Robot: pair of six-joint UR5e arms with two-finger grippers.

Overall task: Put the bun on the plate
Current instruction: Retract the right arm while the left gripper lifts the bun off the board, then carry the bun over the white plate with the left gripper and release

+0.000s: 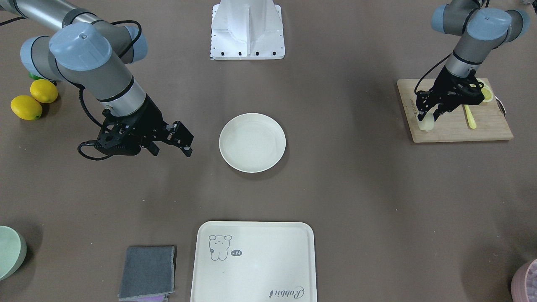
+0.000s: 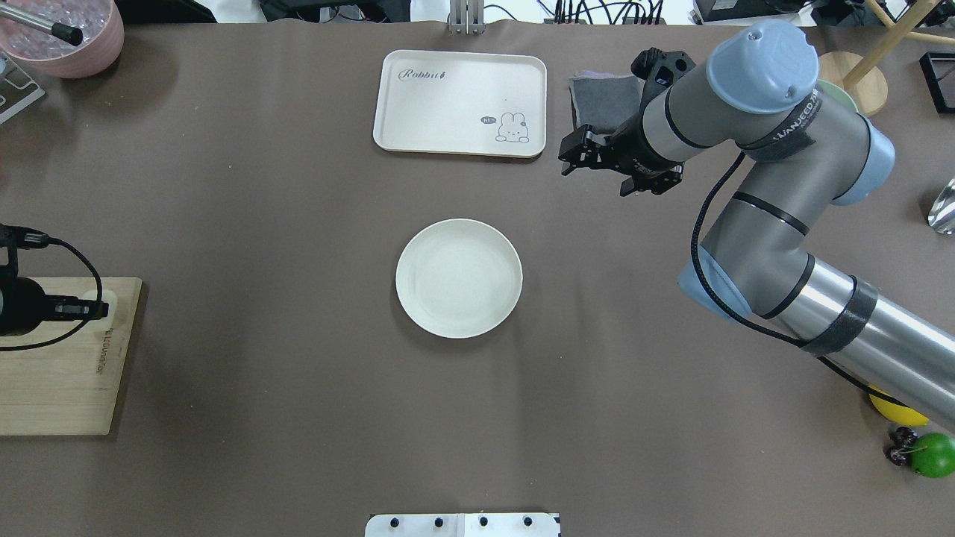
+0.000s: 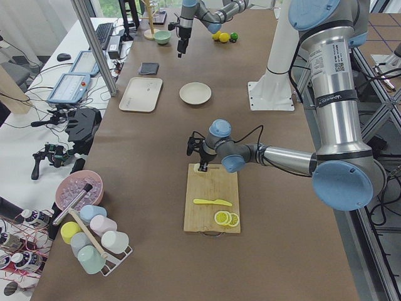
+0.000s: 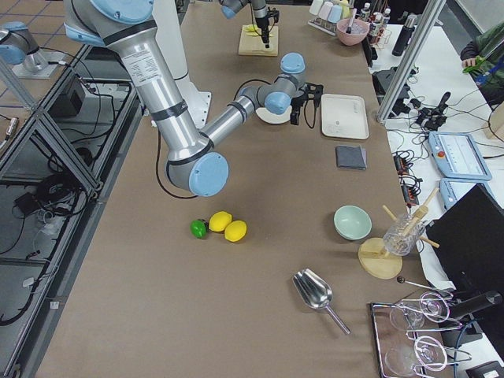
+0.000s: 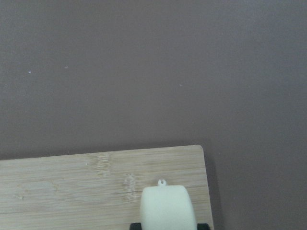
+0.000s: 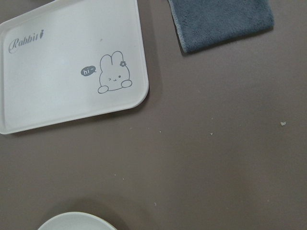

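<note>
The bun [image 1: 426, 123], a small pale cream lump, sits at the near corner of the wooden cutting board [image 1: 451, 128]. My left gripper [image 1: 428, 119] is closing on it, with a finger on each side. In the left wrist view the bun [image 5: 168, 208] fills the bottom centre over the board's edge. I cannot tell whether it is touching the board or just above it. The round cream plate [image 1: 252, 142] lies bare in the middle of the table, also seen as the plate [image 2: 459, 277] from overhead. My right gripper [image 1: 184, 140] hovers open beside the plate, holding nothing.
A cream tray [image 1: 253, 260] with an animal drawing and a grey cloth [image 1: 147, 272] lie at the far side from the robot. Two lemons [image 1: 33, 100] sit near the right arm. A yellow knife [image 1: 470, 116] and lemon slices [image 1: 486, 94] rest on the board.
</note>
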